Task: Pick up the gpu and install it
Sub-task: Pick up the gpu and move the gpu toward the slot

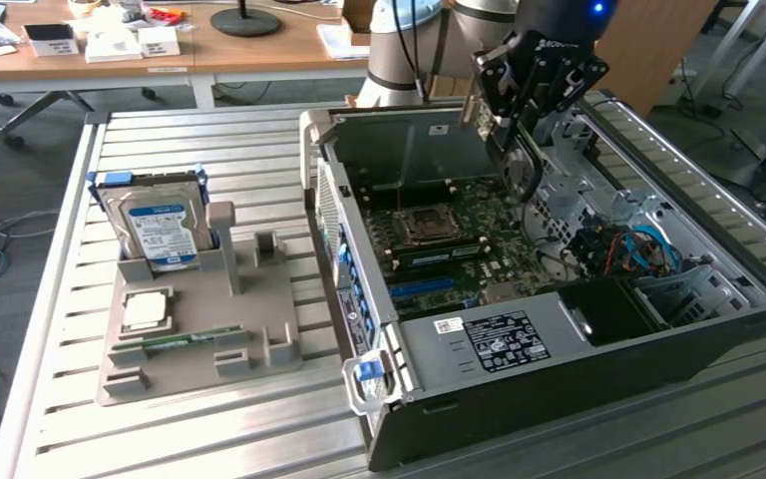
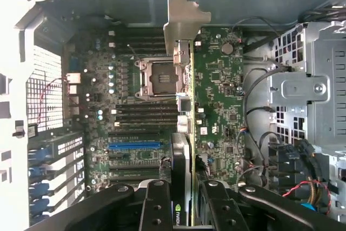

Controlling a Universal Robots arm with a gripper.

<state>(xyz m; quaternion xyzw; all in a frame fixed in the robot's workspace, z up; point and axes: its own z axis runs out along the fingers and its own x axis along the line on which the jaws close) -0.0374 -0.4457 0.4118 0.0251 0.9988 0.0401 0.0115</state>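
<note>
Wrist view: a green Nvidia eye logo [image 2: 177,213] stands on the black edge of the gpu [image 2: 181,177]. Exterior view: the hard drive [image 1: 160,228] label and the power supply label [image 1: 501,341] carry print too small to read.

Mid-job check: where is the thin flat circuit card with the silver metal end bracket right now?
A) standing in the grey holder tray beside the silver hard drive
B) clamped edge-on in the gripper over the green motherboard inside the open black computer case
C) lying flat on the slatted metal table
B: the wrist view shows the gpu held edge-on in the gripper, with the green motherboard behind it.
</note>
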